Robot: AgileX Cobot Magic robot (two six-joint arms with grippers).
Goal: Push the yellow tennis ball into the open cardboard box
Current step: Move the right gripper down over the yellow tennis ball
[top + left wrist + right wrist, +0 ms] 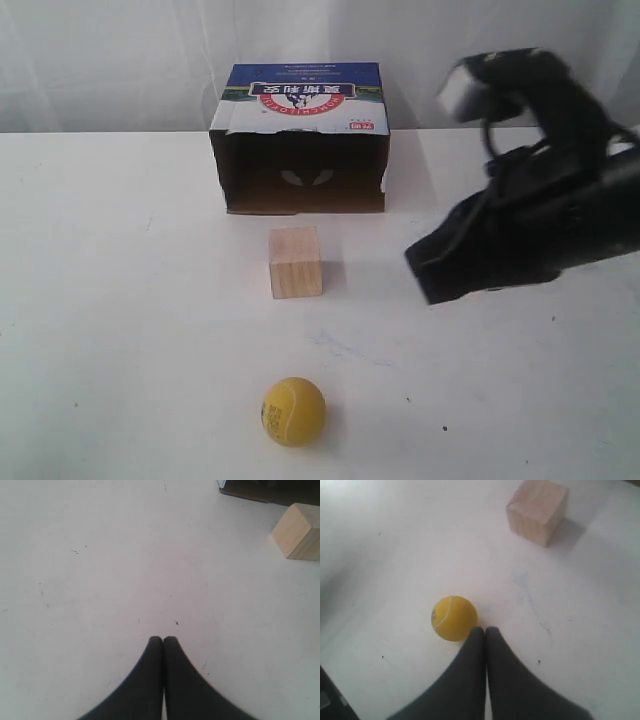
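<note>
The yellow tennis ball (294, 410) rests on the white table near the front edge; in the right wrist view the ball (454, 618) shows just past one side of my fingertips. The open cardboard box (298, 140) stands at the back, dark opening facing the ball, and one corner of the box (260, 490) shows in the left wrist view. My right gripper (432, 275) (485, 629) is shut and empty. It hovers right of the wooden cube, well apart from the ball. My left gripper (163, 639) is shut over bare table and is out of the exterior view.
A pale wooden cube (296, 262) (537, 511) (299, 532) sits between the ball and the box opening, on the straight line from one to the other. The white table (120, 300) stretches wide on the left. A white curtain hangs behind.
</note>
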